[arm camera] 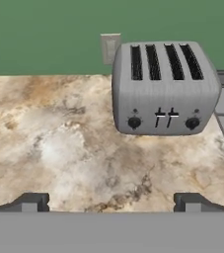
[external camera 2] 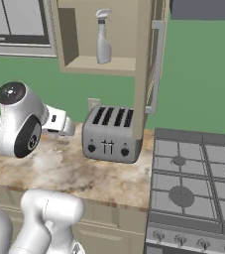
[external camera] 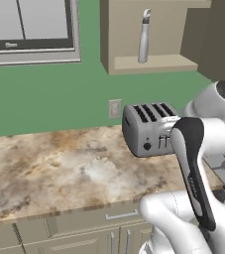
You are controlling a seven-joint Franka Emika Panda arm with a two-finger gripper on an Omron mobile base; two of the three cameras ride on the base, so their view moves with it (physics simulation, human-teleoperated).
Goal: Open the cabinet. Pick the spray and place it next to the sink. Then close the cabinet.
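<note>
The beige cabinet (external camera: pixel 148 64) (external camera 2: pixel 96 63) hangs on the wall above the toaster with its door (external camera 2: pixel 152 54) swung open to the right, the silver bar handle on its outer edge. The silver-grey spray (external camera: pixel 143 42) (external camera 2: pixel 103 38) stands upright on the tan shelf inside. My gripper (arm camera: pixel 111 203) is open with nothing between its two dark fingertips. It hovers low over the marbled counter (arm camera: pixel 59 143), facing the toaster, well below the shelf. The sink is out of view.
A grey four-slot toaster (external camera: pixel 151 129) (external camera 2: pixel 109 134) (arm camera: pixel 165 89) stands on the counter right under the cabinet. A gas stove (external camera 2: pixel 193 183) adjoins the counter on the right. A window (external camera: pixel 29 30) sits on the green wall to the left, and a wall outlet (arm camera: pixel 110 48) behind the toaster.
</note>
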